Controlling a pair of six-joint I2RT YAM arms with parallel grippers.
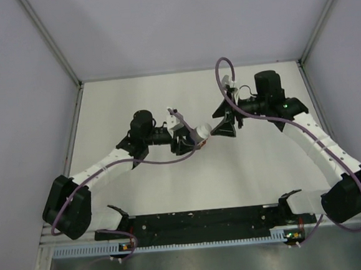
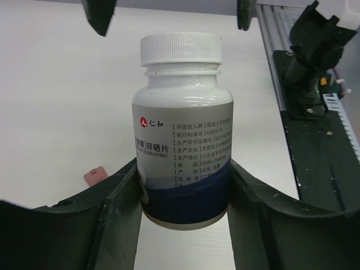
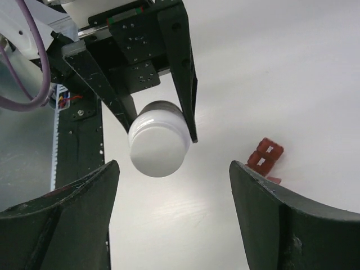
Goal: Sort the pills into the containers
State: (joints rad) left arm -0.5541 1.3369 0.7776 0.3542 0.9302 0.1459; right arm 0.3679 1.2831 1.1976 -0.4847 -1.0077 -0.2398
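White pill bottle (image 2: 181, 135) is clamped in my left gripper (image 2: 183, 194): both fingers (image 2: 121, 197) pinch the lower body, at the dark blue band of the label. Cap (image 2: 180, 49) is on, white and ribbed. Label is grey above blue with a red logo and Chinese print. Bottle is off the table, held between the two arms near mid-table in the top view, cap pointing toward the right arm.

Right gripper (image 3: 174, 185) is spread wide with nothing in it. From the right wrist camera I see the cap end of the bottle (image 3: 158, 145) face-on, sitting above and between its fingers (image 3: 73, 208), apart from both. In the left wrist view the right gripper's two fingertips (image 2: 100, 14) show at the top edge, either side of the cap and clear of it.

Containers (image 3: 265, 157): small red strip of joined square compartments lying on the white table (image 3: 292, 79), to the right of the bottle in the right wrist view. In the left wrist view I get only a pinkish-red corner of it (image 2: 94, 175) peeking out beside the left finger. In the top view I can just make out a reddish speck (image 1: 201, 144) under the left gripper. Cannot tell whether the compartments hold anything.
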